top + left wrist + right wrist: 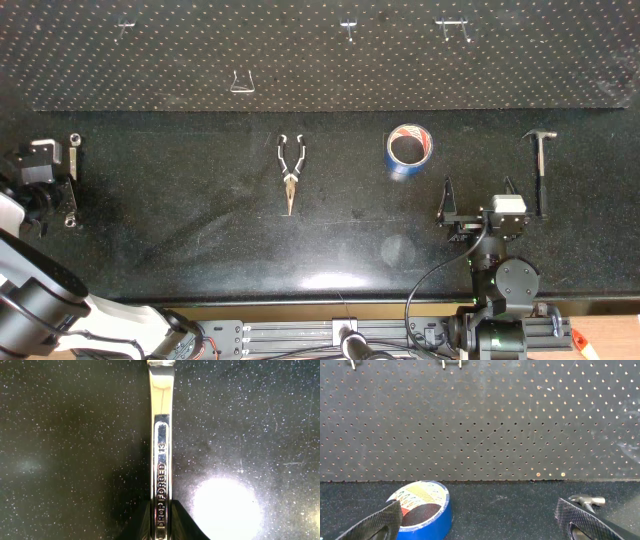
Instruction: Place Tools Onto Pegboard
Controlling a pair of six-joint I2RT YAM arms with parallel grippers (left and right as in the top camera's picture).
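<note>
Black speckled worktop point(200, 230) was seen below and around the right gripper point(478, 192). Metal rail point(280, 328) was seen mounted well behind it, with a black cable point(412, 295) looped between.

The wrench point(161, 435) isn't all there in the left wrist view. Its head end runs off the edge, and the other end gets swallowed between the fingers of the left gripper point(161, 520) pinching it. Only the head of the hammer point(587, 501) pokes out, with the handle hidden behind a finger point(590, 522) of the right gripper point(478, 510). The tape roll point(427, 505) beside it is clipped by the edge too.
</note>
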